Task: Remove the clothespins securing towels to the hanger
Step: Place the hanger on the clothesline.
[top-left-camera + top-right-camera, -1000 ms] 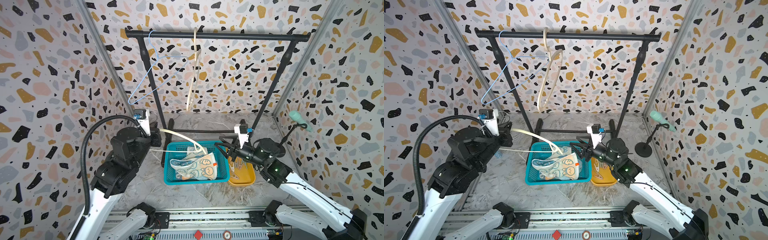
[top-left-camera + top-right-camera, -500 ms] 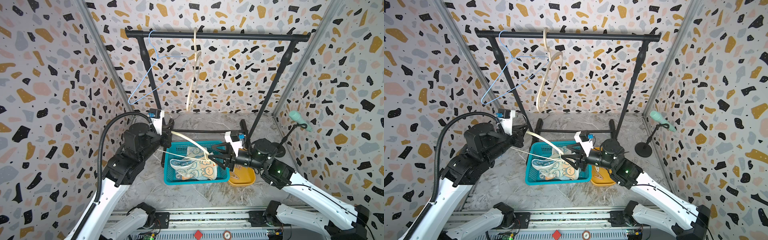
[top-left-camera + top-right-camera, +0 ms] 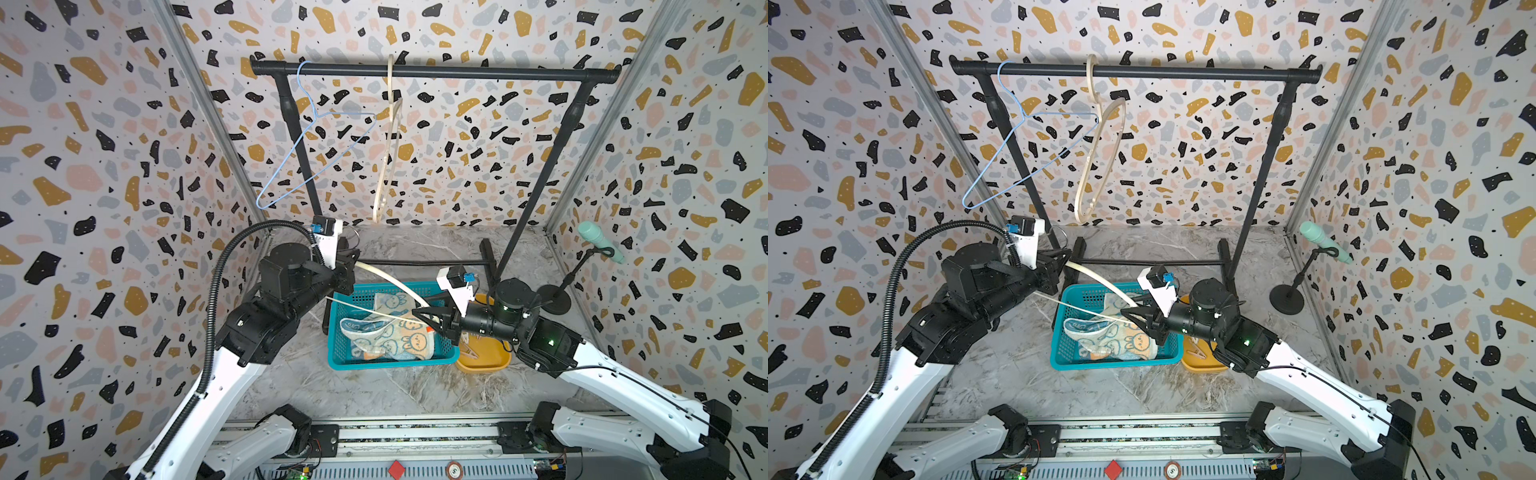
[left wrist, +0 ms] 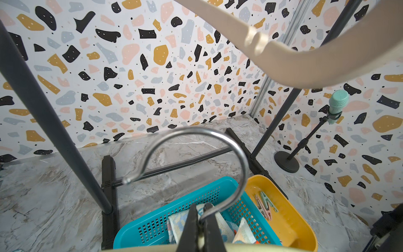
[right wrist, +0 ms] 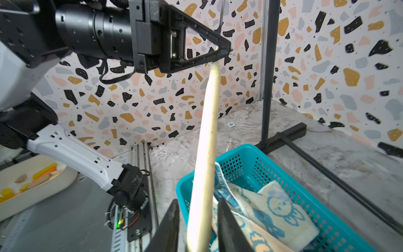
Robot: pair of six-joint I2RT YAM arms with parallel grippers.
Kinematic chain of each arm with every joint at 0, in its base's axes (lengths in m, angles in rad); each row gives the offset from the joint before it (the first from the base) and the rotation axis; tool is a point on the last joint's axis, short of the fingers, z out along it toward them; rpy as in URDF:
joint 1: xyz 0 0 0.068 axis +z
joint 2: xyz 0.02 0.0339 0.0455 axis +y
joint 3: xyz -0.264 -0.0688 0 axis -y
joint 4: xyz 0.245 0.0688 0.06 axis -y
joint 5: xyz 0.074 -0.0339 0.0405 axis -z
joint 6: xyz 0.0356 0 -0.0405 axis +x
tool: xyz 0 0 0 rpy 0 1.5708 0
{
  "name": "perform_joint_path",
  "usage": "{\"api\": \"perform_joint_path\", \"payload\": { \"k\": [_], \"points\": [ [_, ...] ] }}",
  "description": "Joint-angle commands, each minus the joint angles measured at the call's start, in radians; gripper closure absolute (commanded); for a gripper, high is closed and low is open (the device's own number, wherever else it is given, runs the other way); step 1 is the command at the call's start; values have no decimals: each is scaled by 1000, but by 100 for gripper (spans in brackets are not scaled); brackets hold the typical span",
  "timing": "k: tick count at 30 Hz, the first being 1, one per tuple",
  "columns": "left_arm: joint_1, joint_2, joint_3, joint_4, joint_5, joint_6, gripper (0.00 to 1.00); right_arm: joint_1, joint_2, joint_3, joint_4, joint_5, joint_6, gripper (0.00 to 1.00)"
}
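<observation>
On the rack [image 3: 415,72], two hangers [image 3: 316,158] hang bare. We hold the third hanger [image 3: 395,284] over the teal basket [image 3: 336,332], where the towels [image 3: 390,336] lie crumpled. The left gripper [image 4: 201,220] is clamped at its hook. The right gripper [image 5: 198,220] straddles its arm narrowly, and we cannot tell if it touches. The pastel clothespins [image 4: 265,204] lie in the yellow tray [image 4: 294,222]. None shows on any hanger, so we judge the task nearly done.

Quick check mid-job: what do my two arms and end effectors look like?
Left arm and right arm: white links, black joints. A ribbed black hose runs along the left. Left end effector and right end effector: black, triangular, under white camera mounts.
</observation>
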Motion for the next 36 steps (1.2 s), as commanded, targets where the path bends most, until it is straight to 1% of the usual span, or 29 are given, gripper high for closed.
{"api": "perform_joint_path", "payload": {
  "k": [1,3,4,5,6,7,8,9,11,12,13,15,21,23,28,33,36],
  "points": [
    [-7,-4,-1,80,8,-9,100,5,-18,41,-14,39,-6,81],
    [-9,-4,-5,85,8,-9,100,6,-21,37,-13,48,-3,91],
    [-9,-3,-5,86,9,-9,100,5,-23,36,-13,56,-2,97],
    [-10,-2,-8,90,8,-10,100,7,-25,33,-12,67,2,100],
    [-10,-5,-12,96,7,-13,100,6,-27,31,-10,78,6,100],
    [-10,-6,-17,104,1,-17,97,6,-30,29,-9,85,8,100],
    [-10,-11,-24,115,-7,-23,84,6,-33,26,-8,89,11,100],
    [-10,-14,-32,125,-11,-26,74,6,-37,24,-7,93,14,100],
    [-10,-20,-44,146,-12,-33,62,7,-45,19,-7,103,21,100],
    [-10,-21,-51,156,-14,-39,53,7,-50,17,-8,107,25,100],
    [-11,-22,-55,162,-18,-42,48,6,-54,15,-12,111,29,100],
    [-10,-22,-59,169,-28,-43,43,7,-65,15,-26,128,38,100],
    [-11,-37,-67,189,-78,-45,37,6,-131,-12,-41,229,82,100],
    [-10,-44,-67,199,-83,-44,36,6,-159,-21,-45,283,100,100],
    [-10,-51,-55,201,-95,-36,34,4,-182,-2,-118,394,112,100],
    [-10,-54,-53,210,-102,-36,34,5,-183,19,-182,455,121,100],
    [-10,-54,-52,207,-103,-36,34,4,-187,28,-214,525,134,100]
  ]
}}
